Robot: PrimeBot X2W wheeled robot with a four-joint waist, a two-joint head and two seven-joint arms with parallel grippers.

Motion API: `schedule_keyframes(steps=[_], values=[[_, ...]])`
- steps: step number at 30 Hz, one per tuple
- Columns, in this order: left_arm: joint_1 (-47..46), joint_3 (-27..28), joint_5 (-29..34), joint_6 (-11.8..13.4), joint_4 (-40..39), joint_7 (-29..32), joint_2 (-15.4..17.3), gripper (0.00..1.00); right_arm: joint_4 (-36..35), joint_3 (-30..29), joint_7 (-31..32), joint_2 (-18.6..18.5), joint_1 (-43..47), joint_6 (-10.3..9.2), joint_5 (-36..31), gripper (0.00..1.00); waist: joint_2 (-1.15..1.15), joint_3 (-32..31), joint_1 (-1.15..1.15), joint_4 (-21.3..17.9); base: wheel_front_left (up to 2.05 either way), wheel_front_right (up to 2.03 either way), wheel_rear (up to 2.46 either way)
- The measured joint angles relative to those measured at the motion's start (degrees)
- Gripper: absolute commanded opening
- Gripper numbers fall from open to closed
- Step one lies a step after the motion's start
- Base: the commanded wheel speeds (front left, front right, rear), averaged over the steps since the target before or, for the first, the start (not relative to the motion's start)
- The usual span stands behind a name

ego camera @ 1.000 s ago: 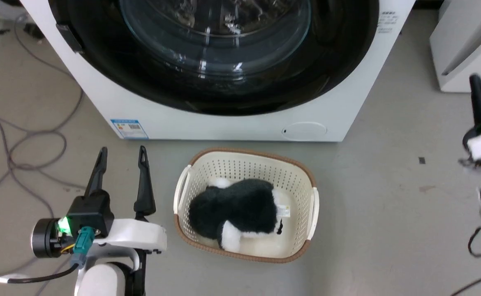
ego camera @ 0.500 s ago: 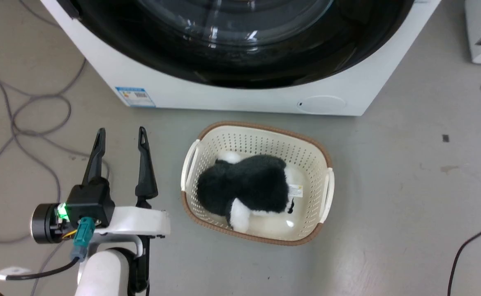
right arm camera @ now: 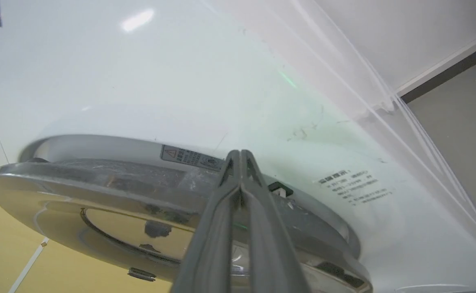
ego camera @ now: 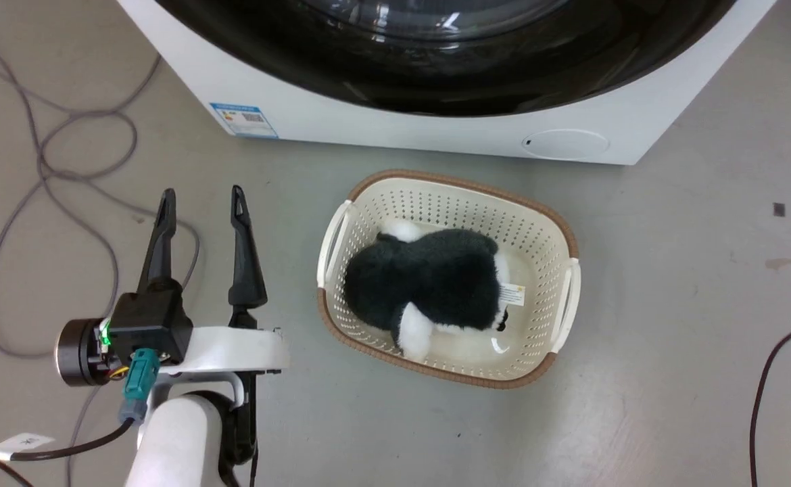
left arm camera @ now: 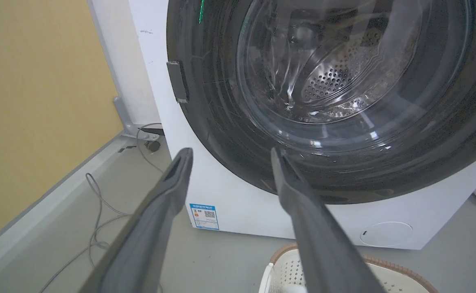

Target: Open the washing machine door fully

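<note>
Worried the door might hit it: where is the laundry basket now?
In the head view, the laundry basket sits on the floor before the washing machine, right of the left pincer.

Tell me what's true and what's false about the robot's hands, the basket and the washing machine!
1. The left hand is open and holds nothing. True.
2. The laundry basket is empty. False: a black and white plush toy lies in it.
3. The right hand has its fingers spread wide. False: they are pressed together, tips by the rim of the washing machine door.
4. A blue label sits at a lower corner of the washing machine. True.
5. The washing machine door is wide open. False: it covers the drum opening.
</note>
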Motion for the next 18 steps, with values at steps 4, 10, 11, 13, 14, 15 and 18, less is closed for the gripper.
schedule_keyframes(steps=[4, 10, 11, 13, 14, 15, 18], values=[[-0.41, -0.3, -0.07, 0.58, 0.01, -0.49, 0.0, 1.0, 1.19, 1.29, 1.45, -0.15, -1.92, 0.0, 1.87, 0.0, 0.0, 0.79, 0.0, 0.46, 0.0, 0.0, 0.0], [-1.6, -0.79, -0.48, 1.26, 0.02, -1.23, 0.0, 1.0, 2.11, 3.44, 5.83, -0.68, -4.3, 0.0, 5.48, 0.0, 0.0, 1.81, 0.0, 1.0, 0.0, 0.0, 0.0], [-1.6, -0.88, -0.55, 1.38, 0.03, -1.24, 0.0, 1.0, 2.16, 3.65, 6.88, -1.08, -4.5, 0.0, 6.3, 0.0, 0.0, 1.85, 0.0, 1.07, 0.0, 0.0, 0.0], [-1.6, -0.98, -0.56, 1.57, 0.1, -1.51, 0.0, 1.0, 2.16, 4.07, 9.11, -1.71, -4.58, -0.01, 8.04, 0.0, 0.0, 1.78, 0.0, 1.14, 0.0, 0.0, 0.0], [-1.6, -1.04, -0.59, 1.72, 0.14, -1.75, 0.0, 1.0, 2.12, 4.35, 10.27, -2.02, -4.58, -0.01, 8.86, 0.0, 0.0, 1.72, 0.0, 1.18, 0.0, 0.0, 0.0], [-1.6, -1.1, -0.63, 1.83, 0.21, -1.8, 0.0, 1.0, 2.09, 4.54, 11.47, -2.37, -4.57, -0.03, 9.8, 0.0, 0.0, 1.63, 0.0, 1.24, 0.0, 0.0, 0.0], [-1.59, -1.09, -0.68, 1.89, 0.42, -2.19, 0.0, 1.0, 1.91, 5.32, 15.02, -3.55, -4.49, -0.13, 12.34, 0.0, 0.0, 1.23, -0.01, 1.29, 0.0, 0.0, 0.0]])
